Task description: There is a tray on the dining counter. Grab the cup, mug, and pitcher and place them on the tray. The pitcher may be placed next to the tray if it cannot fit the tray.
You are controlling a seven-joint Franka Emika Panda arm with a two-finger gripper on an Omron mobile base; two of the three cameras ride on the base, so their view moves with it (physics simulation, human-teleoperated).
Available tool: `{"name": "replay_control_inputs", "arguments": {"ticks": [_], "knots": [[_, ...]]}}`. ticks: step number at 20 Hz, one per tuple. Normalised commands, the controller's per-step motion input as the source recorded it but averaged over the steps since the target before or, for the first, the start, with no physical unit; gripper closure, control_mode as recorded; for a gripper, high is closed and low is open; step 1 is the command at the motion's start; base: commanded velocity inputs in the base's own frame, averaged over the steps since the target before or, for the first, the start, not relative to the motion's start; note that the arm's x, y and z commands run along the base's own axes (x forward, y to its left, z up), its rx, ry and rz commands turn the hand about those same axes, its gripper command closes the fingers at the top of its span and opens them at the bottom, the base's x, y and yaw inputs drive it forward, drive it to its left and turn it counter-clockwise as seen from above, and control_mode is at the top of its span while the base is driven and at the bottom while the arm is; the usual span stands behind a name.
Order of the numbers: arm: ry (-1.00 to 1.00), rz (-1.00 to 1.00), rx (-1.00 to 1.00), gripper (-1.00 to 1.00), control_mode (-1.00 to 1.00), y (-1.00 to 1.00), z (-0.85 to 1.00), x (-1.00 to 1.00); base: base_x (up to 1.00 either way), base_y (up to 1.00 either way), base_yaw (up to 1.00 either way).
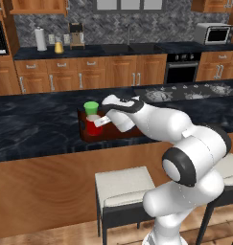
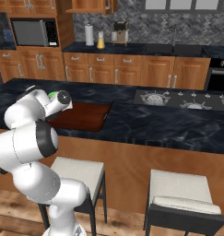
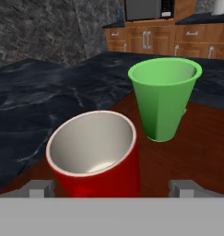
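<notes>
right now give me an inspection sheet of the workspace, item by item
surface: dining counter, black marbled top, wood front
job's things: mug and cup upright on the tray, apart; pitcher on the back counter beside the paper towel roll
clutter: nothing seen on the dining counter
grippers: gripper open, jaws either side of the mug, not gripping it
cables: nothing seen
surroundings: two stools, cooktop, microwave, oven

Red mug [image 3: 97, 154] btwn spread fingers [image 3: 39, 188], green cup [image 3: 165, 97] behind, on tray [image 3: 196, 147].
</notes>
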Motion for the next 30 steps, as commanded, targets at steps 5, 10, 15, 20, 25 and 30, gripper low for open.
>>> {"name": "replay_control_inputs", "arguments": {"ticks": [5,10,15,20,25,30], "knots": [[0.14,0.00,-0.02,-1.00,-1.00,-0.02,0.49,-0.09,0.00,0.00,0.00],[0.15,-0.01,-0.07,-1.00,-1.00,-0.11,0.63,-0.31,0.00,0.00,0.00],[0.10,-0.05,-0.08,-1.00,-1.00,-0.27,0.51,-0.59,0.00,0.00,0.00],[0.07,-0.02,-0.09,-1.00,-1.00,-0.38,0.44,-0.73,0.00,0.00,0.00],[0.02,-0.07,-0.11,-1.00,-1.00,-0.43,0.26,-0.89,0.00,0.00,0.00],[0.00,-0.14,-0.11,-1.00,-1.00,-0.52,0.19,-0.95,0.00,0.00,0.00]]}}
